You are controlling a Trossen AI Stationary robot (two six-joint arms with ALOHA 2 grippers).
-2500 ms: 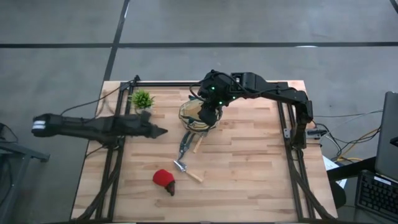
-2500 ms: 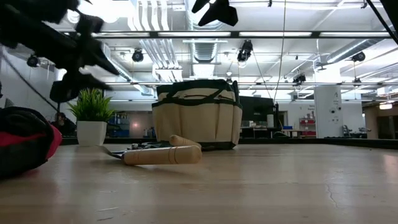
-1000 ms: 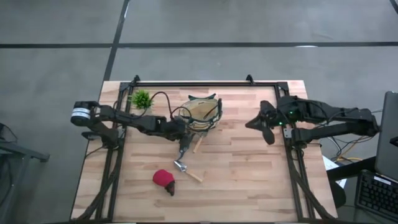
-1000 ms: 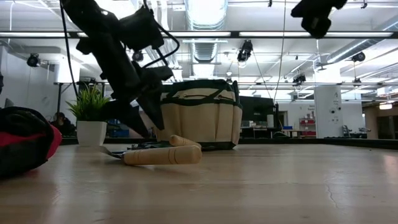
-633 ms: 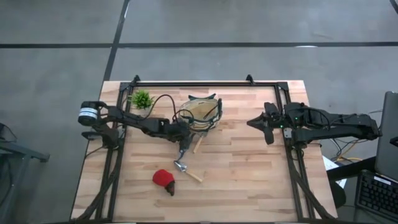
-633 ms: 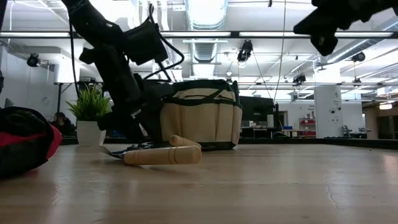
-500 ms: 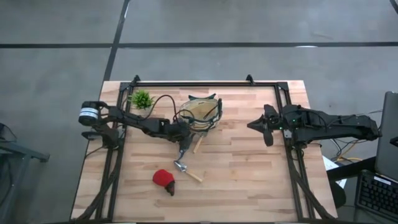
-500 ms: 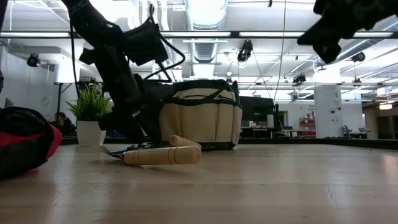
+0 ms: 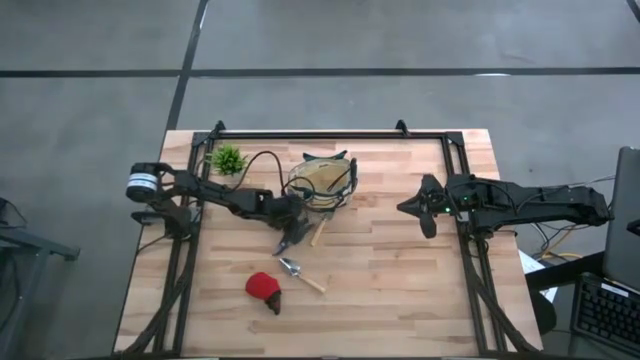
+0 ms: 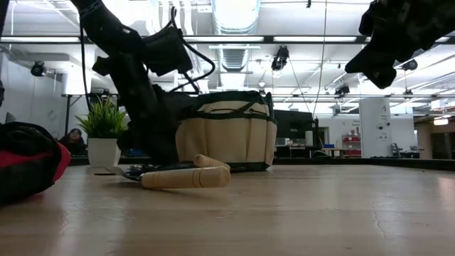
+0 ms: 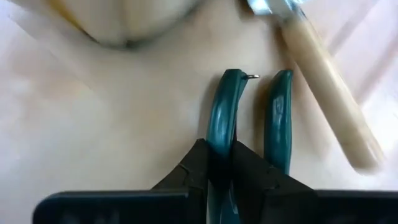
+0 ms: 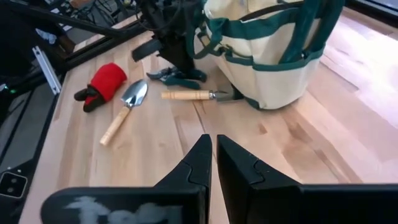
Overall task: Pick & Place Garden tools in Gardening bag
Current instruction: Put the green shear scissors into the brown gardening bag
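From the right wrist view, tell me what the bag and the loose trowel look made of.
The gardening bag: tan woven-looking fabric, matte, with dark green trim; it creases softly. The trowel: shiny silver blade, likely metal, on a pale handle that looks like unfinished wood.

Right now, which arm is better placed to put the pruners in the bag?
Left: the left gripper is already shut on one pruner handle beside the bag; the right gripper hangs well away.

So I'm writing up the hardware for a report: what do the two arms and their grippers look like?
Both arms are black, slim and jointed. The left arm has a pale grey band at its base end and a loose black cable looping above it near the wrist. The right arm shows small green lights by its wrist. Each gripper, left and right, has two dark angular jaws with notched inner edges on a black bar.
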